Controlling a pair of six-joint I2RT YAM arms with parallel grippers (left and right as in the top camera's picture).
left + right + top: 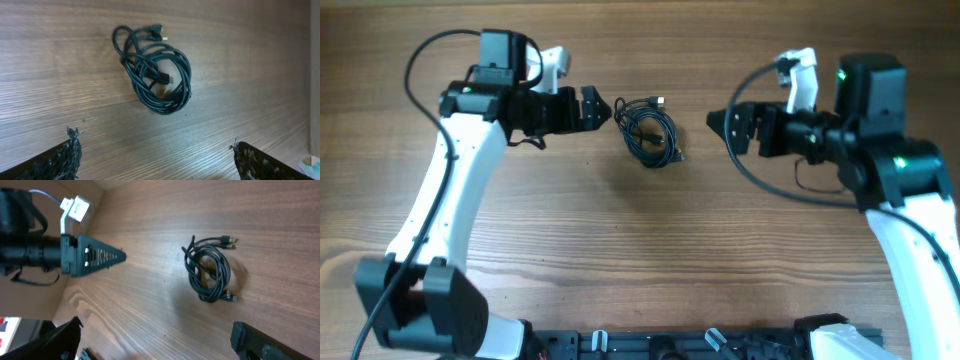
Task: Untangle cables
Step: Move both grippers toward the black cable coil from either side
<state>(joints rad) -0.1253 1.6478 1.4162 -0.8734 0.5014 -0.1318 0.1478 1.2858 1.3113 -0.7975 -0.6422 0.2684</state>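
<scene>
Lying tangled on the table (620,250), cables (648,128) sit between 2 end effectors (603,108) (713,120).

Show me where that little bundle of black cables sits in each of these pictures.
Overhead: the cables lie near the centre, slightly above the middle.
Left wrist: the cables are in the upper centre.
Right wrist: the cables are right of centre.
Shared landmark: the plug ends sticking out of the coil together.

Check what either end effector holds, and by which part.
Nothing held. Left end effector and right end effector are open; the cables lie tangled on the table between them.
</scene>
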